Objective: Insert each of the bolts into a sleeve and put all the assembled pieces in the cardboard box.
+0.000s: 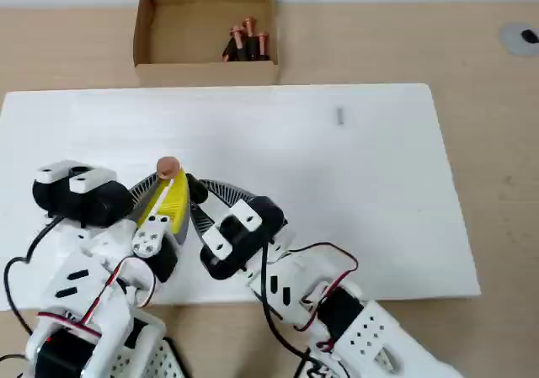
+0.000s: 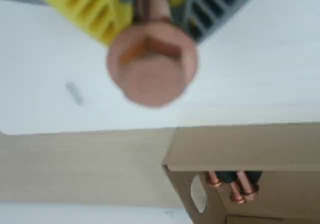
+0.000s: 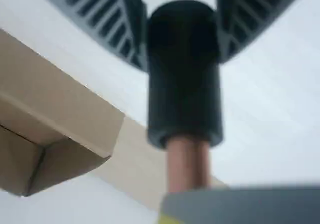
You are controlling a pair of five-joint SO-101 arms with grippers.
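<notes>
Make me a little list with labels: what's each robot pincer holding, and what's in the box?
left pincer: shut on the copper-coloured bolt
right pincer: shut on the black sleeve
fit: the bolt's shaft goes into the sleeve's end
cardboard box: holds a few assembled pieces

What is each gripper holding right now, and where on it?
Left gripper grips the bolt by its shank, behind the head. Right gripper grips the sleeve near one end.
</notes>
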